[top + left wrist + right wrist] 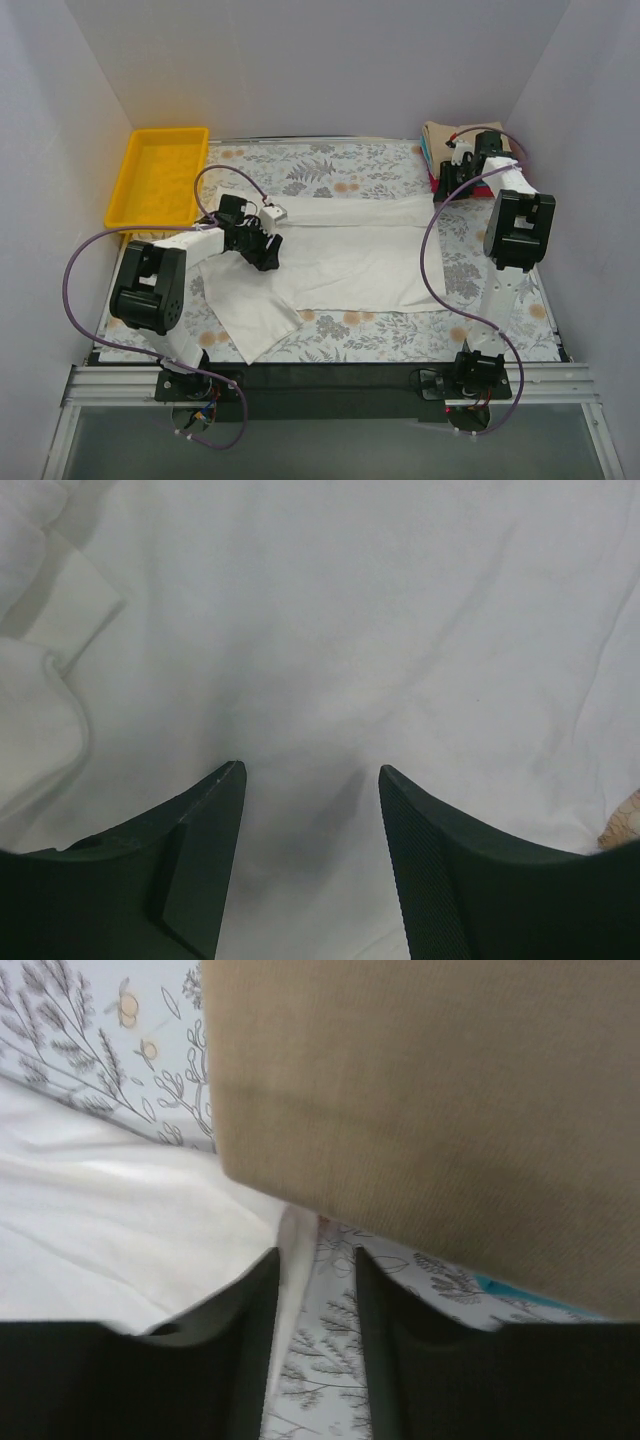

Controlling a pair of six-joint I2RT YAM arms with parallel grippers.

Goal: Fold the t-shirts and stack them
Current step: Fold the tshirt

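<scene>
— Which step?
— Seemed mid-fold on the white t-shirt (pixel 340 255), spread mid-table. Found left gripper (pixel 310 770) at nine o'clock, jaws apart over cloth; right gripper (pixel 315 1253) at one o'clock beside tan t-shirt (pixel 430 1110), narrowly parted.
— Next?
— Likely needed edges pinched.

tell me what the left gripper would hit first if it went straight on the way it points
The white shirt: the left gripper points down onto it, jaws open with nothing between them. It looks close, though the gap to the cloth is hard to judge.
</scene>
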